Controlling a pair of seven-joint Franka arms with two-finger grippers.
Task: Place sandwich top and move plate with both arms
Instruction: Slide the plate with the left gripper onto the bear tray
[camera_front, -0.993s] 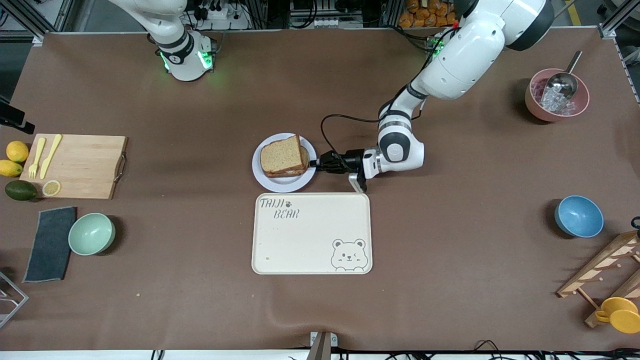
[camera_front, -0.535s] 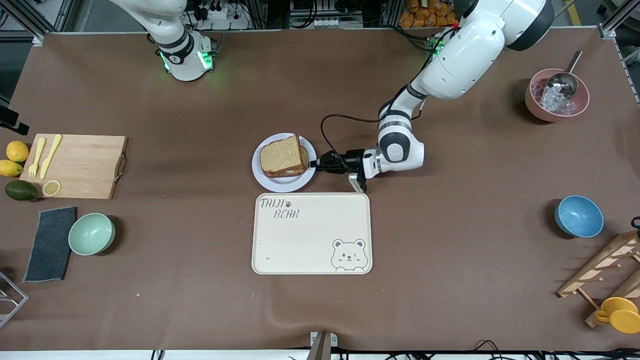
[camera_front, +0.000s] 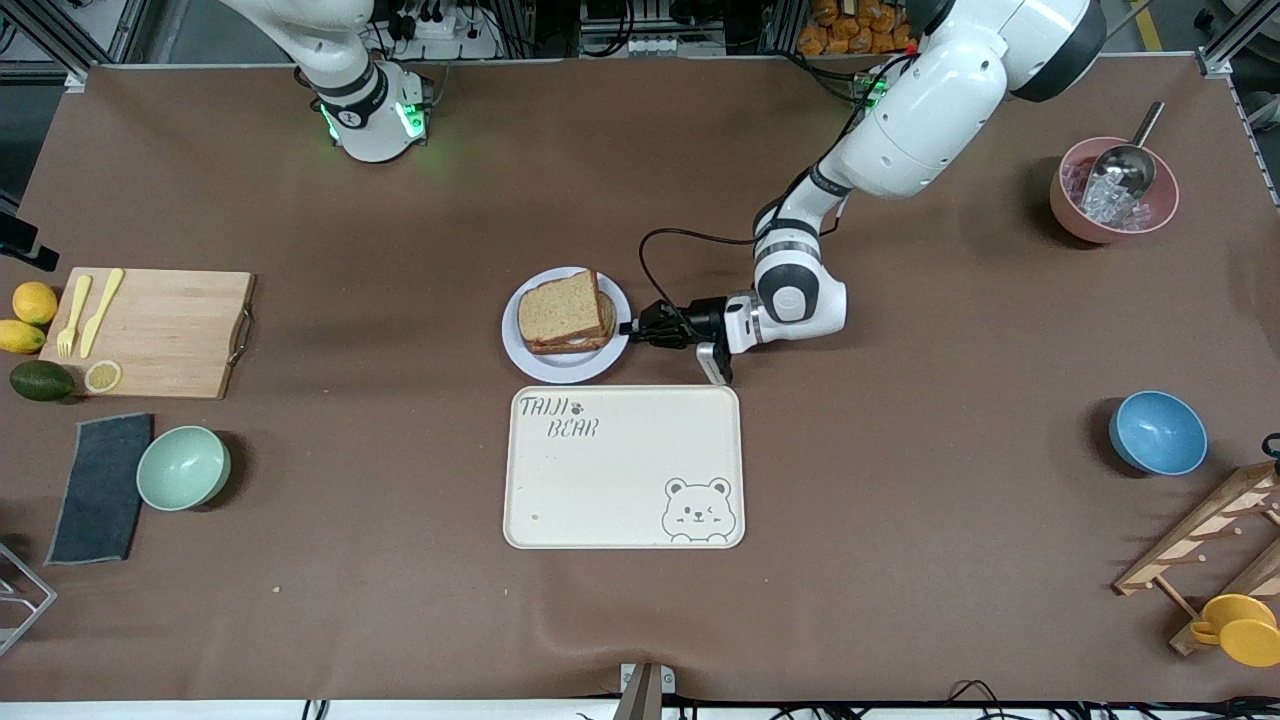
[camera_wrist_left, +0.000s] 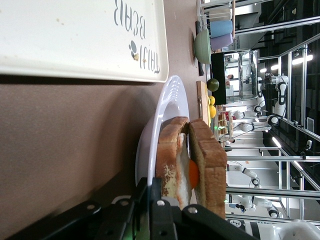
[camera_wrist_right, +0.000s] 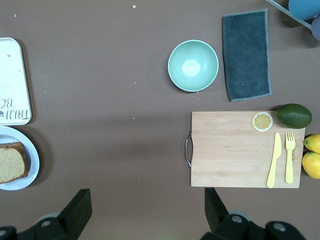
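The sandwich top (camera_front: 560, 308) lies on the egg slice on the plate (camera_front: 560, 373), at the table's middle. The stack shows edge-on in the left wrist view, bottom slice on the plate (camera_wrist_left: 170, 107). My left gripper (camera_front: 628, 327) lies low at the plate's edge toward the left arm's end, shut on the rim; its jaws pinch the rim (camera_wrist_left: 156, 187). My right gripper (camera_wrist_right: 145, 210) is open and empty, high over the table between the plate (camera_wrist_right: 31, 150) and the cutting board. It is out of the front view.
The cream bear tray (camera_front: 620, 470) lies just nearer the camera than the plate. A cutting board (camera_front: 160, 330), mint bowl (camera_front: 183, 467) and dark cloth (camera_front: 100, 488) sit toward the right arm's end. A blue bowl (camera_front: 1157, 432) and pink bowl (camera_front: 1113, 190) sit toward the left arm's end.
The left gripper and the plate with the sandwich have shifted very slightly toward the right arm's end. Nothing else has moved.
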